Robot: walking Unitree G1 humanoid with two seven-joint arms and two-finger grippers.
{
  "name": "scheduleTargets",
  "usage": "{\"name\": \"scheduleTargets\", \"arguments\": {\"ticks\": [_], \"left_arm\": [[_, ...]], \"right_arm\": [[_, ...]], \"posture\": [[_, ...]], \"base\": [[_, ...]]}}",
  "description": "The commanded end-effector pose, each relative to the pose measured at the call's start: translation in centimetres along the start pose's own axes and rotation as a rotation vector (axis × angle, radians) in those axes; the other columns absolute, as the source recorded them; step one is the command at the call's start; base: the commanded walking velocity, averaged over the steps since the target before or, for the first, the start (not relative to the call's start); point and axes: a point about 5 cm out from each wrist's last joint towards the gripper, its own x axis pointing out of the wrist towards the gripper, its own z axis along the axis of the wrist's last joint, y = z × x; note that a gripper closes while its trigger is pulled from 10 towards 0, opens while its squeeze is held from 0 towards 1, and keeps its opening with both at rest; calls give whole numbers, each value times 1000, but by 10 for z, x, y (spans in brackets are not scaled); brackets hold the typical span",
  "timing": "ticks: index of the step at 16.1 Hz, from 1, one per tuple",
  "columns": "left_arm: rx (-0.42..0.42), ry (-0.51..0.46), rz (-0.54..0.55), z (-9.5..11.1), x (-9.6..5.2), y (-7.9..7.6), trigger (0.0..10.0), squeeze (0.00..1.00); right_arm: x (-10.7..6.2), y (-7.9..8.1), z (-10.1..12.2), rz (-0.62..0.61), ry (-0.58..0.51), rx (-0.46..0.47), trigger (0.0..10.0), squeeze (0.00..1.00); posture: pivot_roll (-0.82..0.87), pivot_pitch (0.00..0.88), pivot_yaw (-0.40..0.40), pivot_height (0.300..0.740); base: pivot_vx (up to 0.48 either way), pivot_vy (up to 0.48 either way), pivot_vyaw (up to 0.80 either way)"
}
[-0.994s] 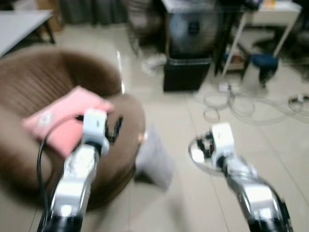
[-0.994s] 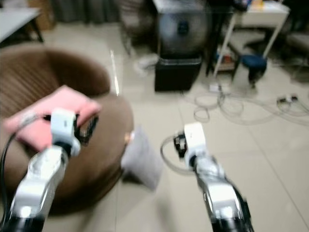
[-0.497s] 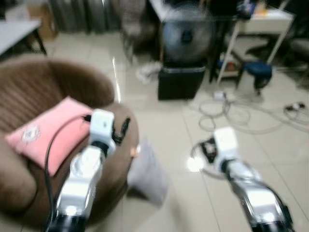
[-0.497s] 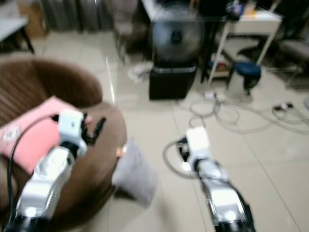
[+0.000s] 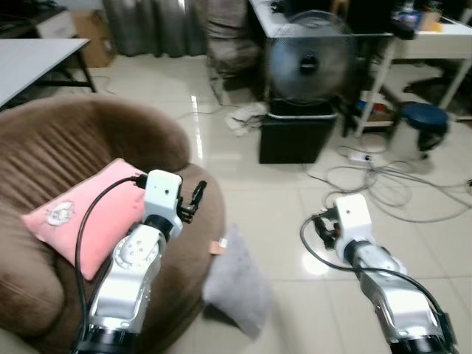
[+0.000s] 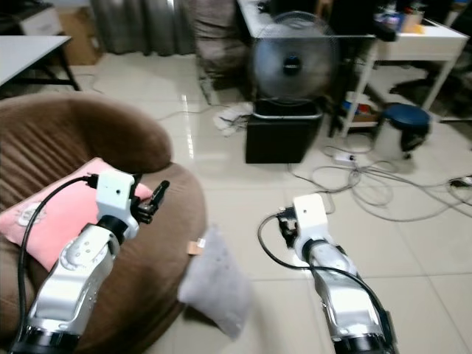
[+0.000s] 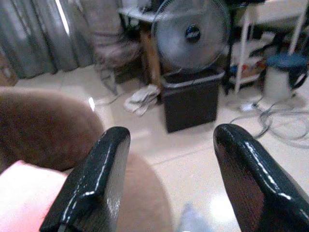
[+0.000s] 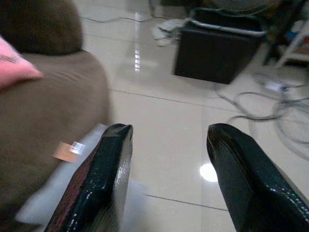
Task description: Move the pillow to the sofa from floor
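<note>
A pink pillow (image 5: 81,215) lies on the seat of the round brown sofa (image 5: 66,140). A grey pillow (image 5: 237,286) leans on the floor against the sofa's front, beside an orange tag (image 8: 67,151). My left gripper (image 5: 193,198) hovers open over the sofa's rim, just right of the pink pillow, with nothing between its fingers (image 7: 91,188). My right gripper (image 5: 324,227) is open and empty above the floor, right of the grey pillow (image 8: 48,205).
A fan (image 5: 310,60) stands on a black box (image 5: 299,133) ahead. Loose cables (image 5: 383,184) trail over the tiles on the right, near a blue stool (image 5: 424,118) and a white table (image 5: 413,33). A grey table (image 5: 33,63) stands at the far left.
The camera has swung and the picture has sharpened. My left gripper has come off the pink pillow toward the sofa's rim. The pink pillow stays on the sofa, the grey one on the floor.
</note>
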Motion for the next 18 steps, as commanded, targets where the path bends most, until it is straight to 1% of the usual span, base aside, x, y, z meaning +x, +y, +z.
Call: {"name": "scheduleTargets", "arguments": {"ticks": [1,2,5,11,18], "left_arm": [[1,-10,-19,4,3,-3,10000,0],[2,-9,-20,4,3,-3,10000,0],[1,-6,-29,3,2,-4,10000,0],[-14,0,-21,0,2,-5,10000,0],[-11,5,-25,0,1,-5,10000,0]], "right_arm": [[-1,-7,1,-17,0,-11,10000,0],[-2,-7,0,-17,1,-12,10000,0],[-3,-7,-1,-18,2,-14,10000,0],[-3,-7,-1,-10,7,-16,10000,0],[-4,-7,-1,-10,12,-14,10000,0]], "posture": [[16,0,23,740],[15,0,24,740],[14,0,25,740],[17,0,13,740],[18,0,14,740]], "base": [[375,0,-800],[375,0,-800],[353,0,0],[0,0,0],[0,0,0]]}}
